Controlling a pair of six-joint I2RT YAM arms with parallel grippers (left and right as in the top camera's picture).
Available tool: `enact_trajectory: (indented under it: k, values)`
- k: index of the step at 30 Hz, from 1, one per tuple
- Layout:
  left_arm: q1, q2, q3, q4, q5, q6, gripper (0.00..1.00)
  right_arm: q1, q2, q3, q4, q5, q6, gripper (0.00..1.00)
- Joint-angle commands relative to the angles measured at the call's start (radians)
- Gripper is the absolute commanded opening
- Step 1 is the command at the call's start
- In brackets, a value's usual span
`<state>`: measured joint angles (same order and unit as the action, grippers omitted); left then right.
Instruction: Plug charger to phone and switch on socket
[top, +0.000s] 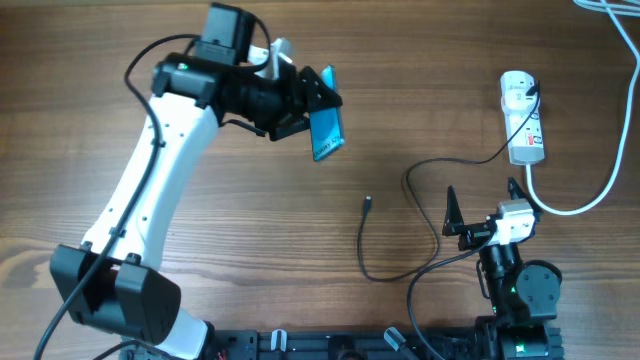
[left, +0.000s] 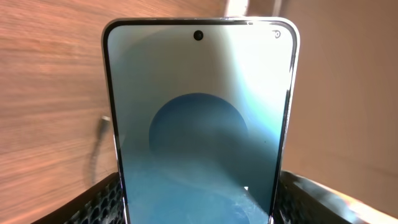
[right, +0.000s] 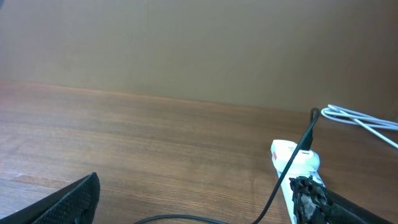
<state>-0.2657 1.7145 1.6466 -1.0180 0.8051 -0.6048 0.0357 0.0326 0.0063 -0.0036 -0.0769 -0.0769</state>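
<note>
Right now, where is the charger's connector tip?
Overhead view: the connector tip lies on the table, between the phone held in the left gripper and the open right gripper.

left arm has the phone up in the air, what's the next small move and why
Probably the right gripper should reach left and down to the charger's tip. The left gripper holds the phone off the table, while the right one is open and empty, and the tip lies loose on the wood between the two arms.
</note>
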Motion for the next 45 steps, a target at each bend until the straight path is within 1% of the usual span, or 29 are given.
enact_trajectory:
  k: [1, 4, 7, 11, 13, 18, 39, 45]
  values:
    - [0.060, -0.026, 0.001, 0.003, 0.245, -0.098, 0.70, -0.004, -0.003, -0.001, 0.003, 0.014, -0.002, 1.00]
    - [0.090, -0.026, 0.001, 0.003, 0.335, -0.149, 0.68, -0.004, -0.003, -0.001, 0.003, 0.014, -0.002, 1.00]
    - [0.124, -0.026, 0.001, 0.004, 0.444, -0.216, 0.68, -0.004, -0.003, -0.001, 0.003, 0.014, -0.002, 1.00]
    - [0.157, -0.026, 0.001, 0.003, 0.473, -0.295, 0.68, -0.004, -0.003, -0.001, 0.003, 0.014, -0.002, 1.00]
    - [0.169, -0.026, 0.001, 0.004, 0.516, -0.315, 0.67, -0.004, -0.003, -0.001, 0.003, 0.014, -0.002, 1.00]
    - [0.179, -0.026, 0.001, 0.004, 0.601, -0.320, 0.66, -0.004, -0.003, -0.001, 0.003, 0.014, -0.002, 1.00]
    - [0.181, -0.026, 0.001, 0.004, 0.588, -0.320, 0.66, -0.004, -0.003, -0.001, 0.003, 0.014, -0.002, 1.00]
    - [0.181, -0.026, 0.001, 0.004, 0.536, -0.320, 0.66, -0.004, -0.003, -0.001, 0.003, 0.014, -0.002, 1.00]
